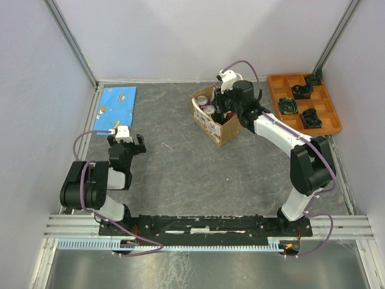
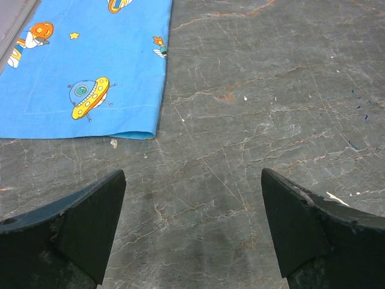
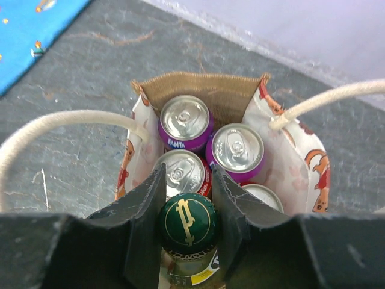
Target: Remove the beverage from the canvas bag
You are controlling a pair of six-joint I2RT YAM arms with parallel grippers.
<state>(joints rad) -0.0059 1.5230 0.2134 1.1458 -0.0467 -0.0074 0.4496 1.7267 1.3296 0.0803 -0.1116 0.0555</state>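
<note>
Right fingers [image 3: 147, 211]: closed in on the green cap of the bottle [image 3: 187, 221], one finger against each side. Judged a hold.
Bottle: upright between these fingers, its body down inside the canvas bag [image 3: 207, 90]. Already being raised.
Progress: the grasp appears made. The rest of the lift clear of the rim and the set-down on the desk [image 2: 252, 90] are left to do.
Close neighbours: a red can [image 3: 183, 171] sits just beyond the fingertips. A silver-topped can [image 3: 261, 195] is just beside the right-hand finger. Packing is tight, so a sideways pull would likely drag them.
Farther cans: two purple cans [image 3: 184, 120] stand beyond the red one, against the far wall of the bag.
Handles: one cream handle [image 3: 60, 120] loops out on each side of the fingers. Neither crosses the mouth, so the way straight up looks open.
Bag edges: soft printed side walls flank the fingers closely. The bag may rise with the bottle.
Left fingers [image 2: 84, 223]: spread wide, holding nothing, over bare desk, well apart from the bag.
Beyond the left fingers: a blue cloth [image 2: 90, 66] lies flat, far and to the left.
</note>
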